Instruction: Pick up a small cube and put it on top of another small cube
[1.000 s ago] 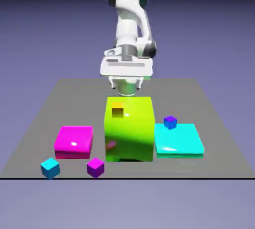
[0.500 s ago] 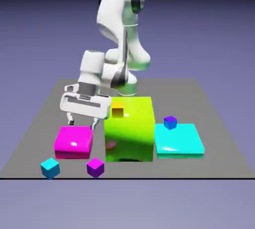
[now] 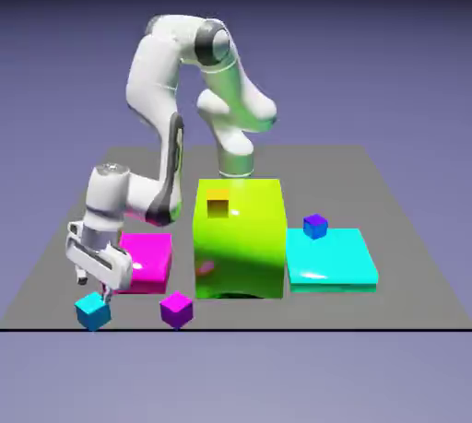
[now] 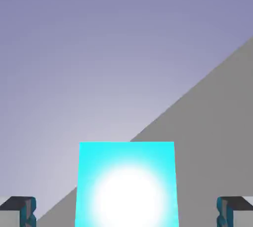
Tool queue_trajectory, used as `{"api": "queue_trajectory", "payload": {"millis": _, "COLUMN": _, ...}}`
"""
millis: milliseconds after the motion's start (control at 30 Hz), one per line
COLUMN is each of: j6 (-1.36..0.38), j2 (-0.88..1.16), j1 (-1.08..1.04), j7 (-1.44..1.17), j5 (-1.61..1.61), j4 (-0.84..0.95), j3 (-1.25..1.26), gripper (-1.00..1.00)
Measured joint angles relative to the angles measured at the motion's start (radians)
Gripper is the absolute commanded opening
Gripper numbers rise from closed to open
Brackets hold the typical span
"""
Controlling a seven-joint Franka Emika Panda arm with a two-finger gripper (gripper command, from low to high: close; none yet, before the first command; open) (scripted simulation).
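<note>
The small cube point(image 3: 93, 311) sat on the table's near corner, at nine o'clock of the small purple cube point(image 3: 176, 309), and directly beneath my gripper point(image 3: 93, 288), whose fingers point(image 4: 23, 211) were spread wide with the cube centred between them, untouched, so only a short straight descent remained.

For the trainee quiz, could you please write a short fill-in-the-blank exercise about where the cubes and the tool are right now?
1. The tool hangs open just above the small ____ cube.
2. The tiny orange cube sits on top of the big ____ block.
3. The small blue cube sits on the back edge of the flat ____ slab.
4. Nearest the cyan cube on the table is a small ____ cube.

Missing words: cyan; green; cyan; purple
</note>
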Motion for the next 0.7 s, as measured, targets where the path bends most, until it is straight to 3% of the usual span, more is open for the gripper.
{"api": "queue_trajectory", "payload": {"millis": 33, "j6": 0.016, "j2": 0.036, "j1": 0.004, "j7": 0.003, "j5": -0.001, "j4": 0.02, "j3": -0.005, "gripper": 0.0}}
{"api": "queue_trajectory", "payload": {"millis": 67, "j6": 0.025, "j2": 0.055, "j1": 0.006, "j7": 0.004, "j5": -0.001, "j4": 0.03, "j3": -0.008, "gripper": -1.0}}
{"api": "queue_trajectory", "payload": {"millis": 333, "j6": -0.083, "j2": -0.163, "j1": -0.016, "j7": 0.012, "j5": 0.006, "j4": -0.084, "j3": 0.032, "gripper": -1.0}}
{"api": "queue_trajectory", "payload": {"millis": 700, "j6": -0.483, "j2": -0.561, "j1": -0.036, "j7": 0.48, "j5": 0.091, "j4": -0.171, "j3": 0.279, "gripper": -1.0}}
